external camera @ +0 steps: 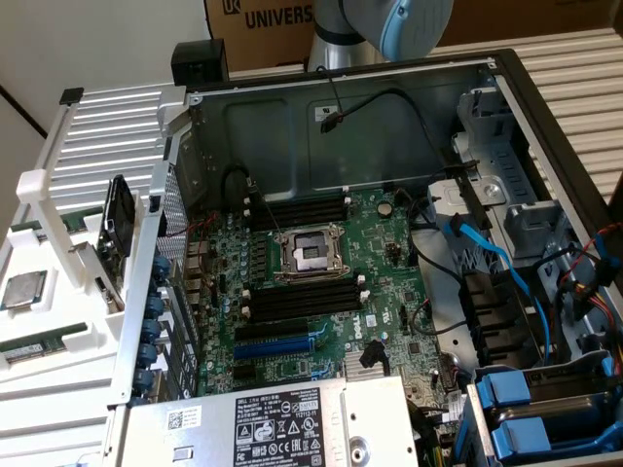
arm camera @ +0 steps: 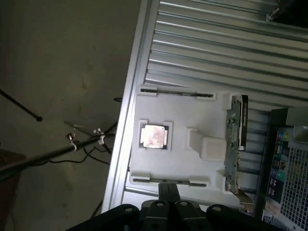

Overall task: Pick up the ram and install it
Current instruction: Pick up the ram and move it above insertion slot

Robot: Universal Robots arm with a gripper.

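Note:
The ram (external camera: pixel 34 345) is a thin green stick standing on its long edge in a white fixture (external camera: pixel 68 321), on the exterior view's left, beside the open computer case. In the wrist view the ram (arm camera: pixel 192 182) shows as a thin dark strip in a holder on the white fixture (arm camera: pixel 192 115). My gripper (arm camera: pixel 168 190) hangs high above the fixture, its fingers shut with nothing between them, their tips over the middle of that strip. Black memory slots (external camera: pixel 302 297) lie empty on the green motherboard (external camera: pixel 389 282), beside the processor socket (external camera: pixel 310 255).
A square silver processor chip (external camera: pixel 21 290) (arm camera: pixel 154 136) rests on the fixture. A circuit card (external camera: pixel 117 238) (arm camera: pixel 236 144) stands on edge between the fixture and the case wall. Cables (external camera: pixel 487 253) and blue drive bays (external camera: pixel 535 409) crowd the case's right side. My arm (external camera: pixel 389 24) is at the back.

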